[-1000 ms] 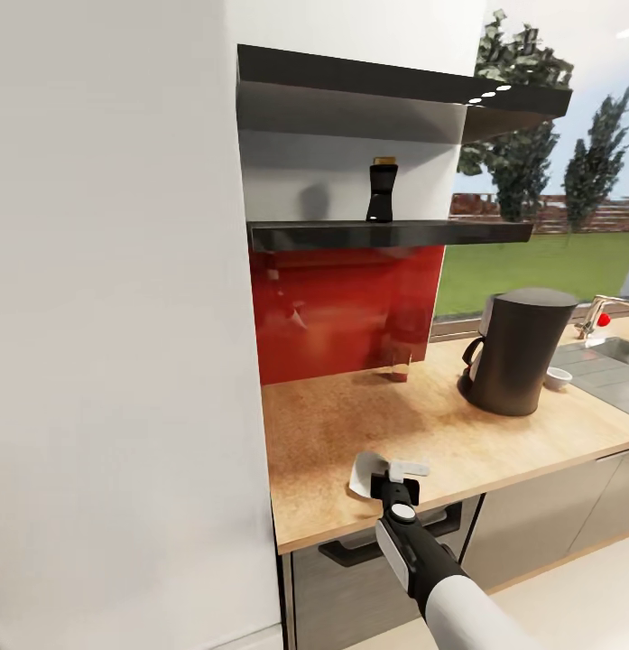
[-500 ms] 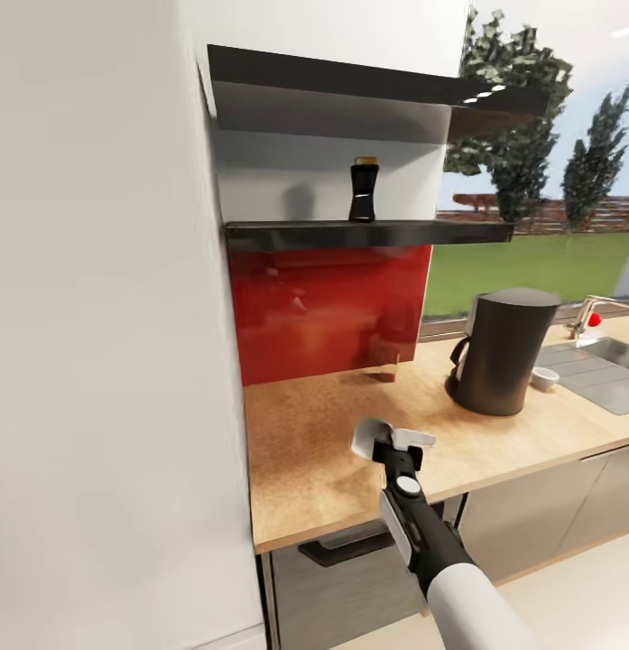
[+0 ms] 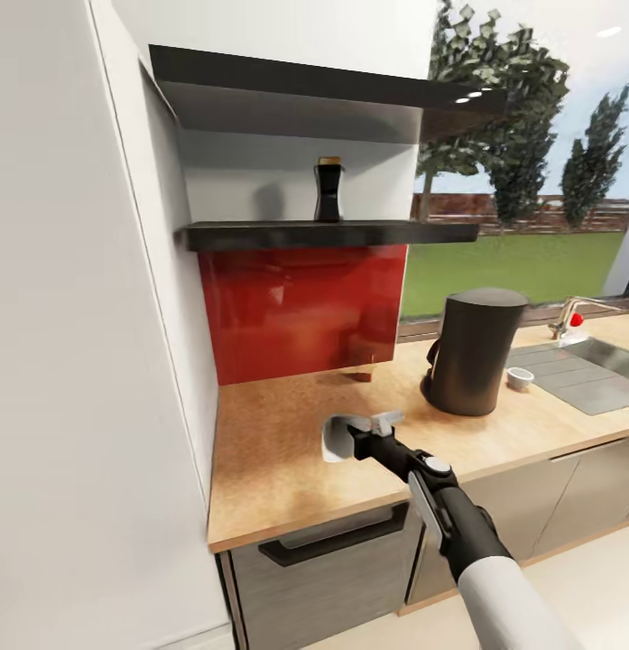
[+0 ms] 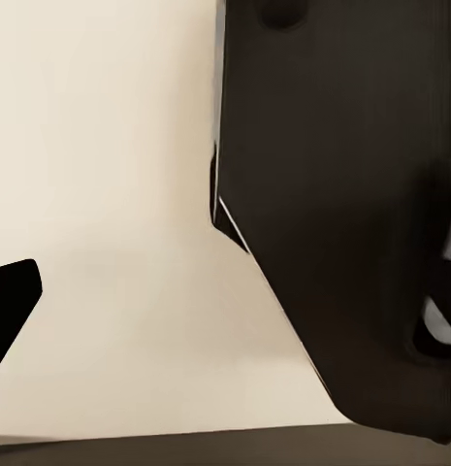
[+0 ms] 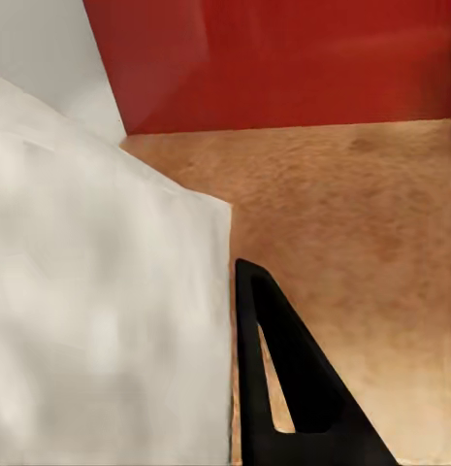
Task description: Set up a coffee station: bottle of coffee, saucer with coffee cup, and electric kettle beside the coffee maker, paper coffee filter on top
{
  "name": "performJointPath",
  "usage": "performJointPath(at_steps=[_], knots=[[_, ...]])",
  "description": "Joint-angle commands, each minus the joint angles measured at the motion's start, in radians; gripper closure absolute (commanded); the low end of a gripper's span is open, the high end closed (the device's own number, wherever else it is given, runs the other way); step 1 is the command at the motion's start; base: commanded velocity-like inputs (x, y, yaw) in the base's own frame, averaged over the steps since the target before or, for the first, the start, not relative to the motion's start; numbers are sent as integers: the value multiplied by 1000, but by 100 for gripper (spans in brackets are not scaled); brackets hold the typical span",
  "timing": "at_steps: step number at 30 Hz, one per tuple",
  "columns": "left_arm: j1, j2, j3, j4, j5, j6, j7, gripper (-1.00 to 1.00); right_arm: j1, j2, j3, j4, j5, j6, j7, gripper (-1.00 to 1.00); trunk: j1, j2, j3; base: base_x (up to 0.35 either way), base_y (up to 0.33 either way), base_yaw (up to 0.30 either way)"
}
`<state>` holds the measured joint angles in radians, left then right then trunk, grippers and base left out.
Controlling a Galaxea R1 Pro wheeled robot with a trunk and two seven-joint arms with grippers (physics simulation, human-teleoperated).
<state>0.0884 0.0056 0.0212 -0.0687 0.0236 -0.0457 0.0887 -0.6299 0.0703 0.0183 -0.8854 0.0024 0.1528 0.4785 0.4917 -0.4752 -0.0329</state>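
Your right gripper (image 3: 364, 431), closed on the small white paper cone filter (image 3: 337, 437), has swung left over the wood-grain countertop (image 3: 287, 451), still well short of the tall dark-grey coffee maker (image 3: 467, 361); left gripper's state I cannot tell.

The right arm (image 3: 458, 528) had a white forearm shell, a black wrist section with a grey side panel and a round silver cap.
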Motion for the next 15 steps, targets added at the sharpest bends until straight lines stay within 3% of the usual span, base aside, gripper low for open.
performJointPath(at_steps=[1,7,15], knots=[[0,-5,2,-5,2,-1,2,-100,-1,-5,1,-1,-2,7,20,100,1,-2,-2,0,-289,0],[-1,-38,2,-27,2,0,3,-100,-1,-29,-1,-3,0,6,206,100,1,-2,-2,45,-304,0],[-1,-38,2,-28,4,1,3,-100,-1,-30,6,-44,-2,8,216,100,1,-2,-2,113,-312,0]])
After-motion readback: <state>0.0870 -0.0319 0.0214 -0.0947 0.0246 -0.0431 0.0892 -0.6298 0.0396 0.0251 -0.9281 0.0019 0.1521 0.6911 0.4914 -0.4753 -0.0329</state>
